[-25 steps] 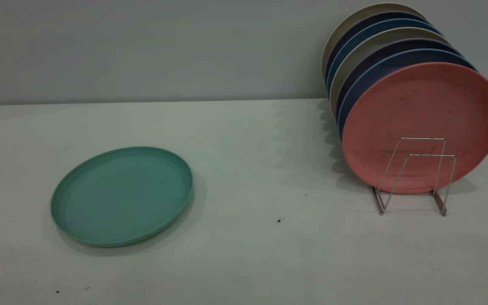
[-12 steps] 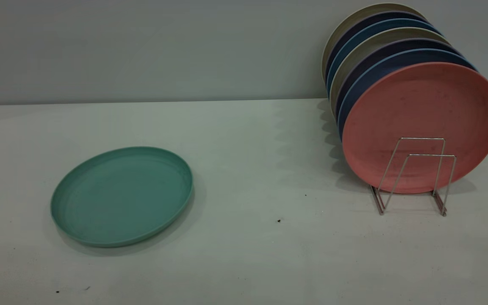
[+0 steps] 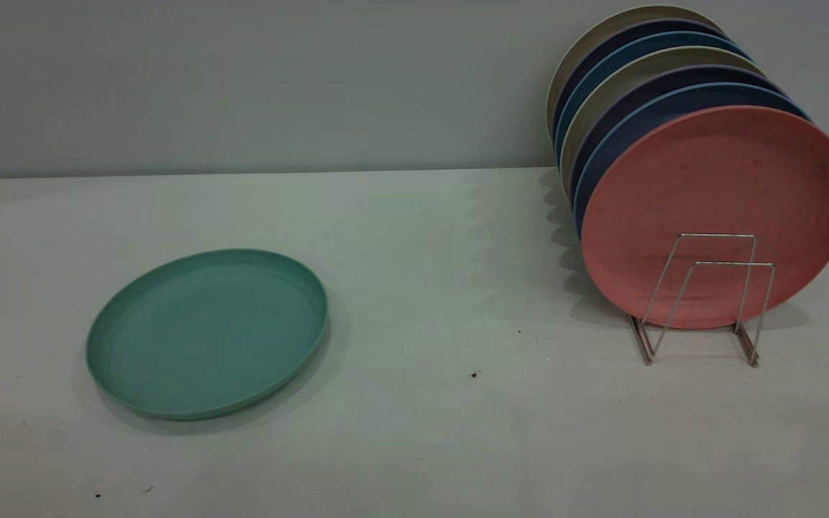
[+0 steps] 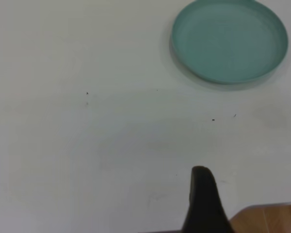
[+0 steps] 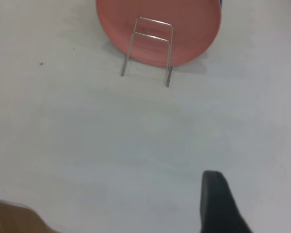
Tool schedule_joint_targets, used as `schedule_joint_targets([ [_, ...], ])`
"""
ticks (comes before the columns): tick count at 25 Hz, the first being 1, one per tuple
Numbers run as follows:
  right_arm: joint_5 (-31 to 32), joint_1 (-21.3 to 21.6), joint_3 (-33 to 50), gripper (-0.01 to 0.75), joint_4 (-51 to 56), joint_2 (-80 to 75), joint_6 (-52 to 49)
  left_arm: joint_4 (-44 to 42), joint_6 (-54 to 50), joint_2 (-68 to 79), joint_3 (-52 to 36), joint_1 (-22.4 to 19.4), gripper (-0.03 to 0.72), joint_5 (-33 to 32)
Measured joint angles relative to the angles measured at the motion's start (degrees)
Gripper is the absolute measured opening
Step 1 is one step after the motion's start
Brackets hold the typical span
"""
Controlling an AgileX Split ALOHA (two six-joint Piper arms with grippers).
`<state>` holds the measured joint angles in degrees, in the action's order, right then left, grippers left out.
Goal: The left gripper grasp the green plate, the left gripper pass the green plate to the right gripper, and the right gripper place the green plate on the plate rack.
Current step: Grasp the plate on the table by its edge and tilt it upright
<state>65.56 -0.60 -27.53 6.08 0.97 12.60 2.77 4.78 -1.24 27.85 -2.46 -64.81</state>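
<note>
The green plate point(image 3: 206, 331) lies flat on the white table at the left; it also shows in the left wrist view point(image 4: 229, 41). The plate rack point(image 3: 717, 234) stands at the right, its two front wire loops empty; it also shows in the right wrist view point(image 5: 153, 22). No gripper shows in the exterior view. My left gripper point(image 4: 250, 194) hangs far from the plate, over the table's near edge; only one finger point(image 4: 203, 201) shows, with bare table on both sides. My right gripper point(image 5: 256, 182) is open and empty, well short of the rack.
Several plates stand on edge in the rack, a salmon-pink plate point(image 3: 717, 180) foremost, blue and beige ones behind. A grey wall runs behind the table. A wooden surface point(image 4: 269, 218) shows beyond the table's edge.
</note>
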Motion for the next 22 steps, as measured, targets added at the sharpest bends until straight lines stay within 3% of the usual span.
schedule_joint_targets([
  [8, 0.0, 0.0, 0.0, 0.398, 0.0, 0.0, -0.34, 0.0, 0.0, 0.0, 0.0, 0.0, 0.528, 0.0],
  [12, -1.85, 0.0, -1.36, 0.443, 0.84, -4.09, -1.73, 0.0, -2.58, 1.1, 0.78, 0.0, 0.528, -0.07],
  [17, -11.09, 0.0, -5.24, 0.523, 1.54, -17.06, -2.8, -0.41, -4.14, 12.12, 4.62, 0.0, 0.528, 4.05],
  [22, -18.39, 0.0, -7.35, 0.532, 4.83, -31.25, -2.13, 1.0, -4.13, 28.1, 11.2, 0.0, 0.528, 10.45],
])
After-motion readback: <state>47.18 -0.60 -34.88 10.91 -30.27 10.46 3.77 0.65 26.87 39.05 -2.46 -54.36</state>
